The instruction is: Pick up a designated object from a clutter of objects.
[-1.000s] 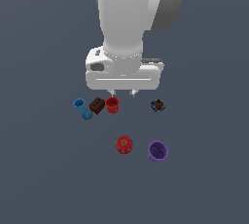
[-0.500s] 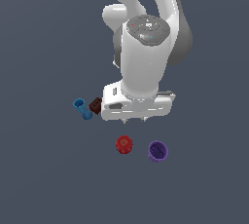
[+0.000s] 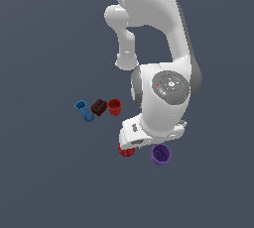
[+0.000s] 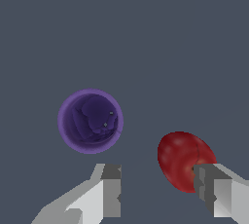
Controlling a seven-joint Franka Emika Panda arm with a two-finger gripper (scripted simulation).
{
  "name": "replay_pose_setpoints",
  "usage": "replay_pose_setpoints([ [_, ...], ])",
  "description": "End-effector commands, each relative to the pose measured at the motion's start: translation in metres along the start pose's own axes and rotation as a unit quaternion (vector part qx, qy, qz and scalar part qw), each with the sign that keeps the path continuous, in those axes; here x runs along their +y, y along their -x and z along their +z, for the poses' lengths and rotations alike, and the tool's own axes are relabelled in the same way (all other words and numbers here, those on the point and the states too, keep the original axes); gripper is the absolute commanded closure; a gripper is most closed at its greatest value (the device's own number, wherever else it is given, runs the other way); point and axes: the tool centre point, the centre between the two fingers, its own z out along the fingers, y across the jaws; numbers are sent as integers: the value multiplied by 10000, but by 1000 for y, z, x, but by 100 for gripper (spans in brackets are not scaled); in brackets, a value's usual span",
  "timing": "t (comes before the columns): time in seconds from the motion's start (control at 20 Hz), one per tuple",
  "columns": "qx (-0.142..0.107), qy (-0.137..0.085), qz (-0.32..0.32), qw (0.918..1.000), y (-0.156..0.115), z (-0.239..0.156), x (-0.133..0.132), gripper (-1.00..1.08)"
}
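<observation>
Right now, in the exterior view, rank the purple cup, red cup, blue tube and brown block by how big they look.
1. purple cup, largest.
2. red cup and brown block: too alike to rank.
3. blue tube.
The purple cup may sit nearer the camera, so this is unsure.

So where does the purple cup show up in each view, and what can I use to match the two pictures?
Exterior view: the purple cup sits low and right of centre, just below the arm's white wrist housing.
Wrist view: the cup is seen from above, its hollow inside showing, apart from the claw.
Shared landmark: the red knob beside it, partly hidden in both views.
</observation>
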Motion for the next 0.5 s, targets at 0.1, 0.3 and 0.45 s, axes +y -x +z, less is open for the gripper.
replay_pose_setpoints([
  [0.1,6,-21,-155,9999,-13,28,-12,-20],
  [0.3,5,-37,-244,9997,-20,45,-20,-20],
  [0.45,5,-45,-284,9996,-23,53,-24,-20],
])
